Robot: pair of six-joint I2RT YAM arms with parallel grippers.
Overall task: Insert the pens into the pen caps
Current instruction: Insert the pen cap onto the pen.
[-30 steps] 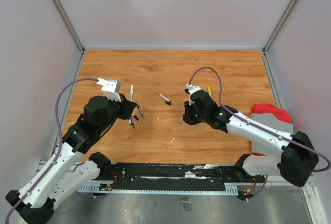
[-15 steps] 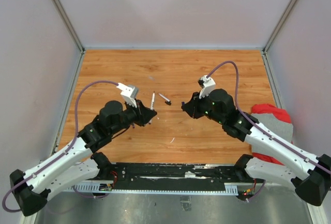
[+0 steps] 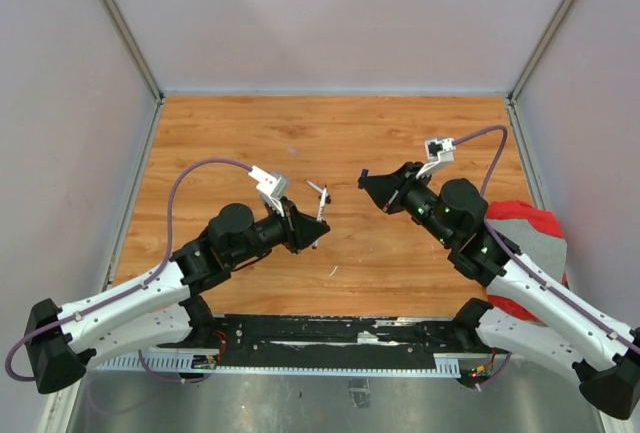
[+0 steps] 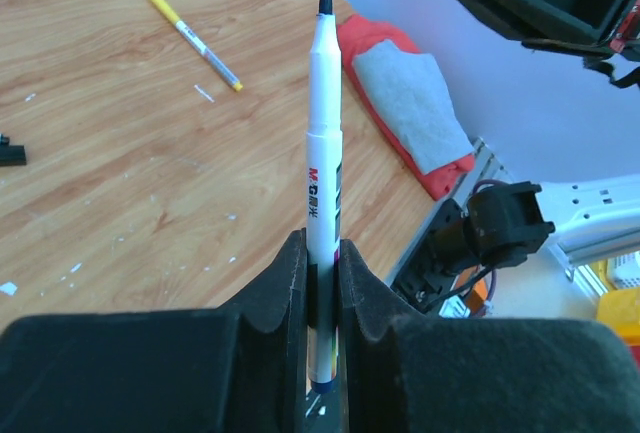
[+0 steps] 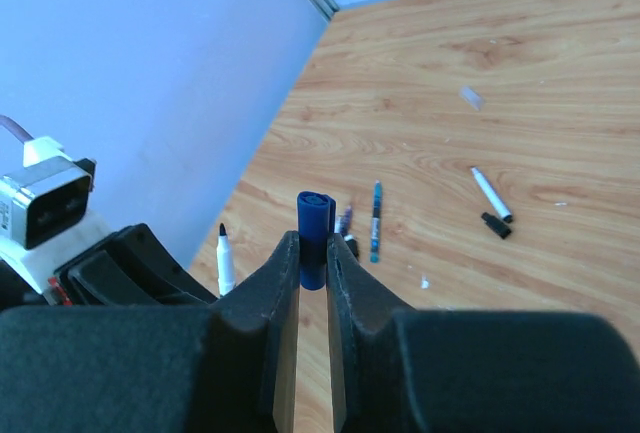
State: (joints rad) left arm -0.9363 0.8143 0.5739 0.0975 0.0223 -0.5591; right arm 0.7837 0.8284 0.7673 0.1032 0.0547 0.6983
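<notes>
Left gripper [image 4: 321, 256]: pinching uncapped pen [image 4: 322, 133]. Right gripper [image 5: 313, 253]: pinching blue cap [image 5: 313, 225]. Held apart, not yet mated; other pens [image 5: 376, 221] lying loose on bench [image 5: 480, 83].

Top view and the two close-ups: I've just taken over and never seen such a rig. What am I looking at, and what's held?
This is a robot with a left arm and a right arm, bolted at the near edge of a wooden table. The top view looks down from above and behind them. Each close-up comes from a camera on one wrist. The left gripper is shut on a white pen with its black tip bare. The right gripper is shut on a dark blue cap, facing that pen, not touching. Lying on the wood: a yellow pen, a teal pen, a second white pen beside a black cap. A red and grey cloth lies at the right.
</notes>
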